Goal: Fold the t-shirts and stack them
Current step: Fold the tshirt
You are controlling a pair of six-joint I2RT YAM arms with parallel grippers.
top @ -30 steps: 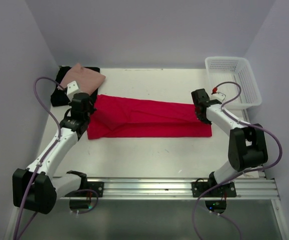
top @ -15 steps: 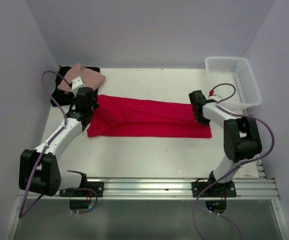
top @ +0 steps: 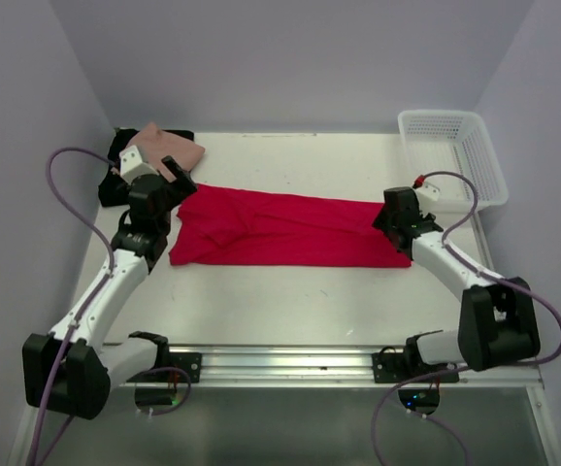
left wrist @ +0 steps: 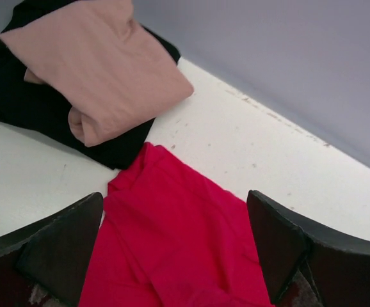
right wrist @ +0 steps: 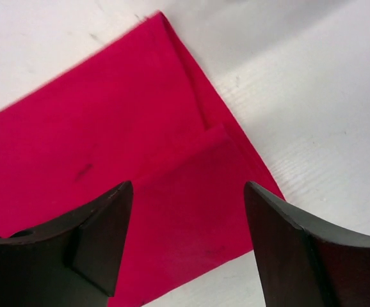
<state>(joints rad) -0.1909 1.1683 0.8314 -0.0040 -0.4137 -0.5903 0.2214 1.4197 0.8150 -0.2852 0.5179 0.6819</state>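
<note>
Overhead, the bright red cloth t-shirt [top: 285, 230] lies as a folded band across the white surface [top: 290, 291], the salmon-pink folded t-shirt [top: 169, 147] stacked on the black t-shirt [top: 111, 189] beyond its left end; wrist views reveal the left jaws and right jaws released, spread above its ends.

The red t-shirt [top: 280, 231] is soft, matt cloth — the white table [top: 290, 291] smooth, faintly scuffed.

Red shirt [left wrist: 178, 243], pink shirt [left wrist: 98, 64] atop black shirt [left wrist: 38, 112]
</note>
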